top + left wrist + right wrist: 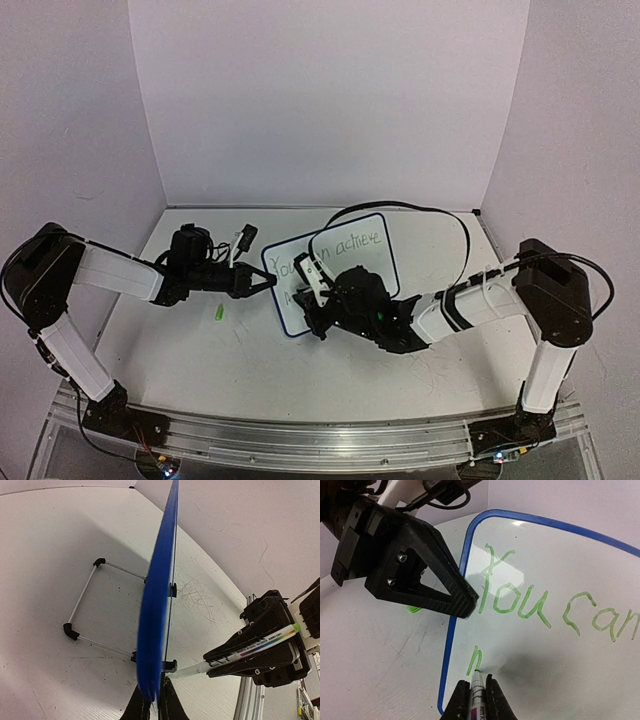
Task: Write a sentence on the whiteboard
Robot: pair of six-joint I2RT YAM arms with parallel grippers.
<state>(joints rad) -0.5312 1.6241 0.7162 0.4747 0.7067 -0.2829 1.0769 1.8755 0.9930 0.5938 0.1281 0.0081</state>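
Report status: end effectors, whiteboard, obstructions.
Left end effector shut on whiteboard edge. Right end effector shut on marker, tip on board. Sentence: first line written, second line just begun. No obstruction seen.

A green cap [218, 313] lies on the scuffed white table [250, 365], left of centre. White walls [330, 100] close three sides; a metal rail [300, 437] runs along the near edge.

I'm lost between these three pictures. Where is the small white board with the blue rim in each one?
Top external: the small white, blue-rimmed whiteboard stands mid-table, between the two arms.
Left wrist: the whiteboard is seen edge-on, a blue strip running up the middle.
Right wrist: its written face fills the right side.
Shared landmark: the black left gripper pinching the board's side rim, seen in every view.
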